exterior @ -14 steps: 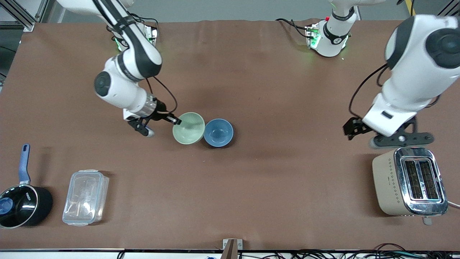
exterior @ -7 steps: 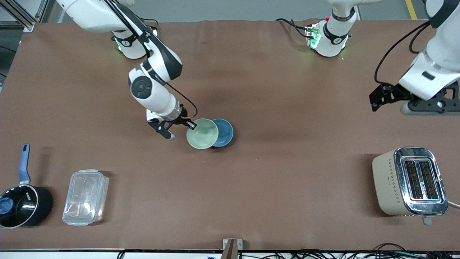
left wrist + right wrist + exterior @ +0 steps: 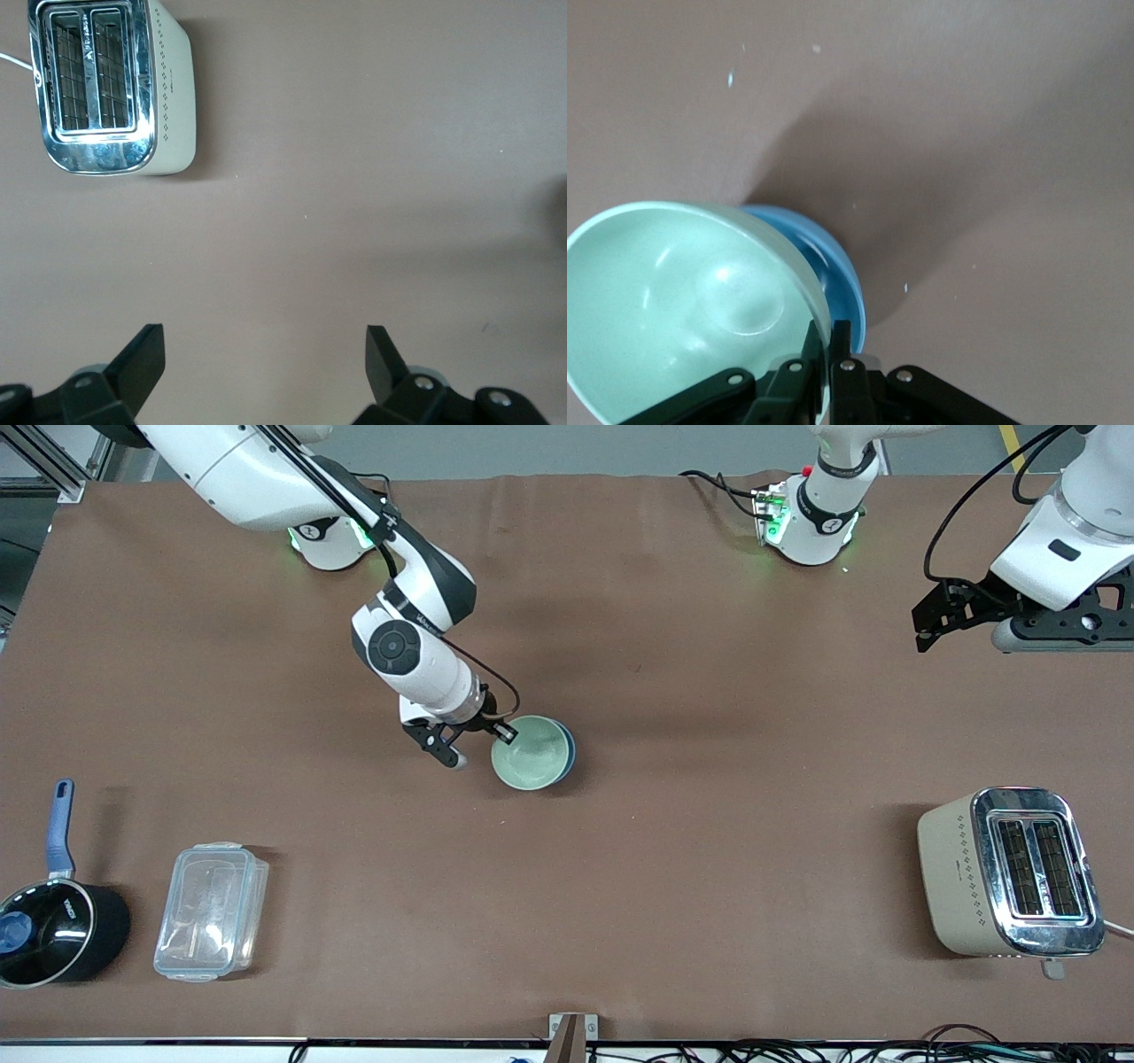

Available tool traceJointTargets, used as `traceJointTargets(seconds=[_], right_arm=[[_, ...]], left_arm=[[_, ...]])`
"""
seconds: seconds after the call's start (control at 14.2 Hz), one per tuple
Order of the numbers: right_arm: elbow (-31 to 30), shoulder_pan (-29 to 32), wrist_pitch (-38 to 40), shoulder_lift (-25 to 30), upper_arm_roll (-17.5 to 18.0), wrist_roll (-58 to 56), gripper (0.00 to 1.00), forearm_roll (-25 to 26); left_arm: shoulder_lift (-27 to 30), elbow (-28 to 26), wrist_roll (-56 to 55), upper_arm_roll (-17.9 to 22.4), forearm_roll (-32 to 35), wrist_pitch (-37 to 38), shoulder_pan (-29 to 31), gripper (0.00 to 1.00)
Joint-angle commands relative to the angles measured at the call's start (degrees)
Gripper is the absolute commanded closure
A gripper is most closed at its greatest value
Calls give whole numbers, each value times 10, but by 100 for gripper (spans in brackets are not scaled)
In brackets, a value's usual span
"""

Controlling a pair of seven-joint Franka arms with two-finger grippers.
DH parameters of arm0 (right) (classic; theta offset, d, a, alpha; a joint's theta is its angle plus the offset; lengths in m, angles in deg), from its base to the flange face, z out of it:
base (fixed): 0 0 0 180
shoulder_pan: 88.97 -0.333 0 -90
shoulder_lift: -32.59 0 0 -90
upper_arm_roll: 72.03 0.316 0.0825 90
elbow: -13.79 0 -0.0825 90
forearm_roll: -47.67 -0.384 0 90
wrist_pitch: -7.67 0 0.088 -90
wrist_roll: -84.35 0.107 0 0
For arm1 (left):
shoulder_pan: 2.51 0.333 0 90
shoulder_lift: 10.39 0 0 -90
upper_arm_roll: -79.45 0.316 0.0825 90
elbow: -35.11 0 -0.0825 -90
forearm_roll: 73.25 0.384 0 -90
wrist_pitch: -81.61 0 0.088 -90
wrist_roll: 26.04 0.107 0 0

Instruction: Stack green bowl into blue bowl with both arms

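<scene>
The pale green bowl [image 3: 530,754] is held over the blue bowl [image 3: 570,749] at the middle of the table and covers nearly all of it; only a blue sliver of rim shows. My right gripper [image 3: 505,732] is shut on the green bowl's rim. In the right wrist view the fingers [image 3: 829,345] pinch the green bowl [image 3: 682,292] rim, with the blue bowl [image 3: 833,266] right under it. My left gripper [image 3: 926,624] is open and empty, raised over the left arm's end of the table; its view shows its open gripper [image 3: 266,354] above bare tabletop.
A beige and chrome toaster [image 3: 1010,872] stands near the front camera at the left arm's end, also in the left wrist view [image 3: 106,84]. A clear lidded container [image 3: 211,911] and a black saucepan with a blue handle [image 3: 53,930] sit at the right arm's end.
My right gripper carried the green bowl sideways from beside the blue bowl to over it. My left arm rose and drew back away from the toaster toward its base.
</scene>
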Motion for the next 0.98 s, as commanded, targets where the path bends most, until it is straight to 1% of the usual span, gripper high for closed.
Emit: traceJointTargets(seconds=[0.0,0.28,0.49,0.56,0.63,0.7,0.84,0.91], right_arm=[[5,1,0,-15,11,22,99,19],[2,3,1,-20,11,22,98,40],[-2,1,1,-22,11,22,98,42],[-2,2,1,-22,11,22,93,41],[-1,4,4,-21,11,21,83,42],[2,9,9,-17,11,19,71,42],[3,21,12,4,9,6,40,42],[4,27,29,19,6,-18,19,42]], left_arm=[[11,-11,11,8,-14,-4,0,0],[9,-8,14,9,-12,-4,13,0],[3,-1,13,9,-10,-4,12,0],[3,1,14,9,-10,-4,12,0],[3,6,14,9,-9,-4,13,0],[-3,10,14,9,-8,-4,13,0],[-5,17,12,9,-7,-4,12,0],[-5,17,12,9,-6,-4,13,0]])
